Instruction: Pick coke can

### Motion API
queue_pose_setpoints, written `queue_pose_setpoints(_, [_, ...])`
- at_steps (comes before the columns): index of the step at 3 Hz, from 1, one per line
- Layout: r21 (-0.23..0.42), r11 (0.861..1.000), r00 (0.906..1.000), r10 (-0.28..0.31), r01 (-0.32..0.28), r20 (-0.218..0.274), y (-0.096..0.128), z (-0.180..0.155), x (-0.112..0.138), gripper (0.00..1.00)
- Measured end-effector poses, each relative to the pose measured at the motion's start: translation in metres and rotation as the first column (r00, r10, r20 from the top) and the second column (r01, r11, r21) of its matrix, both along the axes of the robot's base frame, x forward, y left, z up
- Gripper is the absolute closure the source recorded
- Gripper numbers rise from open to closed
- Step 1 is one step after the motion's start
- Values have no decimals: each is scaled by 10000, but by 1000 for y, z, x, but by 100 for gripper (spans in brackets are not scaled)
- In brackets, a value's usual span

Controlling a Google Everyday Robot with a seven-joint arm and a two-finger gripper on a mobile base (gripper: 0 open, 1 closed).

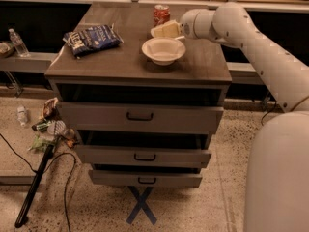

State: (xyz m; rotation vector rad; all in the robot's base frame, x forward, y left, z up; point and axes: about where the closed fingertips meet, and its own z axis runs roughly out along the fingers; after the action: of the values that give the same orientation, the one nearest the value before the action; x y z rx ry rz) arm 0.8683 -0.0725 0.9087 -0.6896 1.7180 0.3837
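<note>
Hand (161, 30) poised just in front of the coke can (161, 12).

On the tabletop (120, 64), a blue chip bag (94, 38) lies left of the white bowl (163, 50), its print unreadable. The coke can stands upright just behind the bowl, its lettering illegible. The hand, coming from the bowl's right, hangs over the bowl's far rim with the can just beyond. The hand is open, but I cannot tell how far.

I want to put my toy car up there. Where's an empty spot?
The front strip of the drawer top is bare, in front of the chip bag and white bowl. The back is taken only where the gripper hovers by the coke can.
</note>
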Motion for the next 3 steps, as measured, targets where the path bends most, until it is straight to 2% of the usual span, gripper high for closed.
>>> queue_pose_setpoints(1, [568, 9976, 9990, -398, 409, -202, -2, -4, 24, 0])
queue_pose_setpoints(2, [963, 9939, 9976, -502, 546, -475, -1, -6, 45, 0])
queue_pose_setpoints(3, [1113, 9929, 9975, -343, 410, -611, 7, -8, 61, 0])
